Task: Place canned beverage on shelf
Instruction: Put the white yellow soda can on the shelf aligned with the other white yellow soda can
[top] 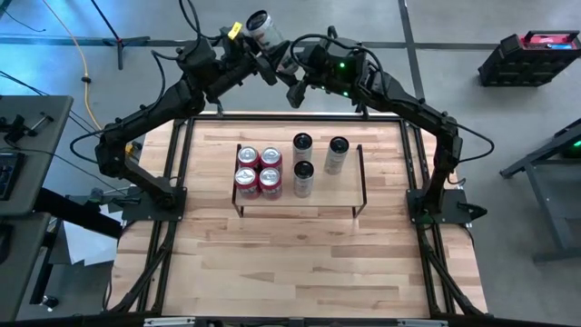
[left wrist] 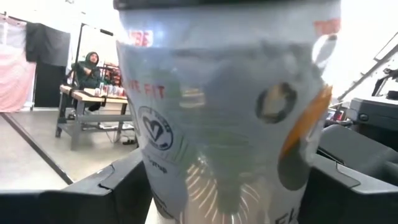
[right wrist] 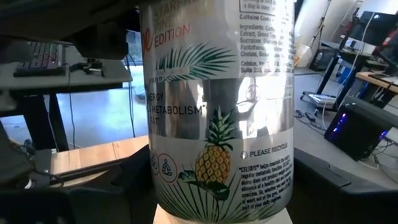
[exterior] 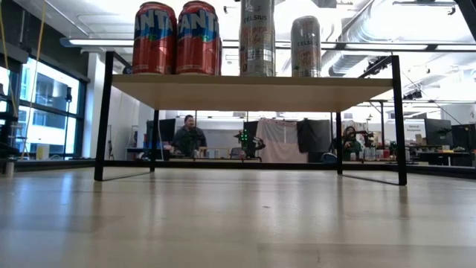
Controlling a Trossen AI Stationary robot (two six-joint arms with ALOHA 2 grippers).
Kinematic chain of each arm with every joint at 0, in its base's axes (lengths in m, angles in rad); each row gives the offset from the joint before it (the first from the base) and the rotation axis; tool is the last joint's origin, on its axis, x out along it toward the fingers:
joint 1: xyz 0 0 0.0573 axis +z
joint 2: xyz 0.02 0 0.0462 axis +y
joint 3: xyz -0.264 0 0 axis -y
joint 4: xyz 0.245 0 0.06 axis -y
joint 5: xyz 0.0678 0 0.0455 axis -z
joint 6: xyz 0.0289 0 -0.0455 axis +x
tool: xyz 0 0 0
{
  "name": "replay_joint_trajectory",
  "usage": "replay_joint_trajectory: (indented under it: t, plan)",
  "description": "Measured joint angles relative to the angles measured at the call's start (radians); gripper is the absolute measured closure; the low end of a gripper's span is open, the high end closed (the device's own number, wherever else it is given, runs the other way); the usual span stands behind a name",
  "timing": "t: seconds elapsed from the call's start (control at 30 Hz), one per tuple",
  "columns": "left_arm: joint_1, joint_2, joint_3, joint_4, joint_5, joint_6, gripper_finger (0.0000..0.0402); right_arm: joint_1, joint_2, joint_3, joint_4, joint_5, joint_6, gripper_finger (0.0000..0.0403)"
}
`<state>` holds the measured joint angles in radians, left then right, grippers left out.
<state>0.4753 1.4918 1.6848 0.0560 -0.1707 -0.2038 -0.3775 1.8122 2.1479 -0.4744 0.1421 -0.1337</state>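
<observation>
A light butcher-block table point(top: 300, 259) framed by black rails stands in a workshop with a grey floor; past it, in the low view, people sit at desks in an open office under bright ceiling lights. On the middle of the table sits the shelf point(top: 320, 202), a small light-wood board on a thin black wire frame with raised end rails. Four red soda cans point(top: 259, 171) stand in a tight square on its left end, touching one another, and three slim silver cans point(top: 313, 156) stand upright toward the middle and right, two near the far edge and one just nearer. In the low view the red cans point(exterior: 177, 38) and two of the slim cans point(exterior: 257, 37) rise from the board, the shelf point(exterior: 245, 91) raised clear of the tabletop. Both arms reach above and beyond the far edge of the table and meet there. The left gripper point(top: 257, 50) pinches a slim silver can point(top: 262, 29) between its fingers, held tilted and well off the shelf; this can point(left wrist: 227, 118) fills the left wrist view. The right gripper point(top: 292, 74) sits just right of it, its fingers on either side of the same can point(right wrist: 221, 112), which shows a pineapple print. The right fingers grip the can too.
</observation>
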Motion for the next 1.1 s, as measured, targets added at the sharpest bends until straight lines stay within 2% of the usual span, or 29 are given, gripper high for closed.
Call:
replay_joint_trajectory:
  t: [0.27, 0.6, 0.87, 1.1]
  plan:
    - [0.003, -0.001, 0.000, 0.032, -0.004, 0.000, 0.0110, -0.001, 0.000, 0.000, 0.000, 0.037, 0.025, 0.0149]
    - [0.003, -0.001, 0.000, 0.024, 0.002, -0.001, 0.0111, -0.001, 0.000, 0.000, 0.000, 0.023, 0.047, 0.0149]
    - [0.003, -0.001, 0.000, 0.024, 0.008, -0.003, 0.0137, -0.001, 0.000, 0.000, 0.000, 0.022, 0.048, 0.0149]
    - [0.003, -0.001, 0.000, 0.021, 0.007, -0.003, 0.0140, -0.001, 0.000, 0.000, -0.007, 0.014, 0.048, 0.0146]
